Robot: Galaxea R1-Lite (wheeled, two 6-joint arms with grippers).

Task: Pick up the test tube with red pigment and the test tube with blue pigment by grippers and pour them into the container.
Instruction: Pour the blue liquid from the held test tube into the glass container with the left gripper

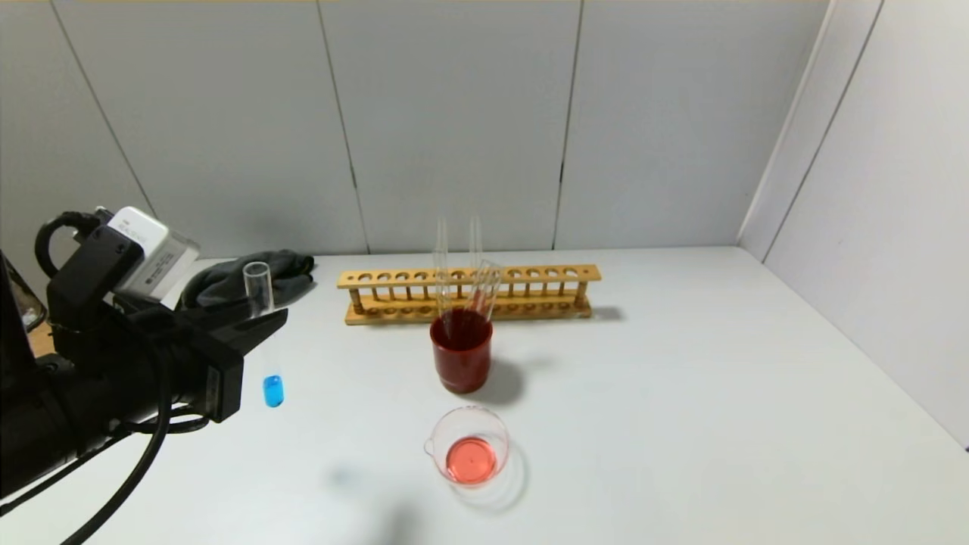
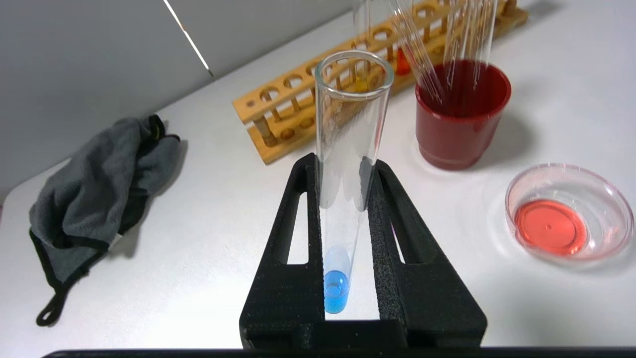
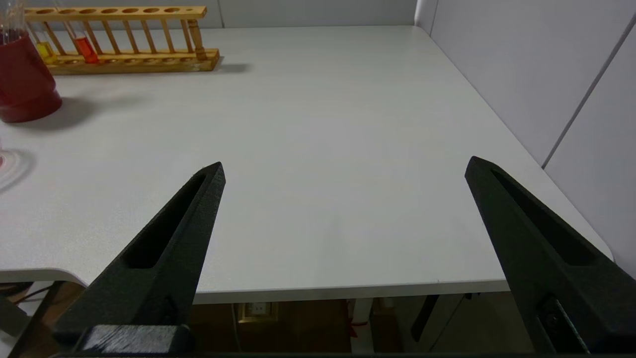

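My left gripper (image 1: 263, 322) (image 2: 343, 161) is shut on the test tube with blue pigment (image 1: 259, 291) (image 2: 350, 129). It holds the tube upright above the table, left of the container, with blue liquid at the tube's bottom. The container (image 1: 501, 435) (image 2: 615, 219), a low clear beaker, stands at the front middle and holds red liquid. A tube with orange-red liquid (image 3: 84, 47) (image 2: 402, 62) stands in the wooden rack (image 1: 530, 274); its liquid shows just above the red cup's rim in the head view. My right gripper (image 3: 345, 164) is open and empty off the table's front right edge, outside the head view.
An opaque dark-red cup (image 1: 462, 363) (image 2: 459, 119) with empty tubes stands between the rack and the beaker. A tube with yellow liquid (image 3: 45, 51) also stands in the rack. A grey cloth (image 1: 242, 276) (image 2: 94, 189) lies at the back left. Walls close the back and right.
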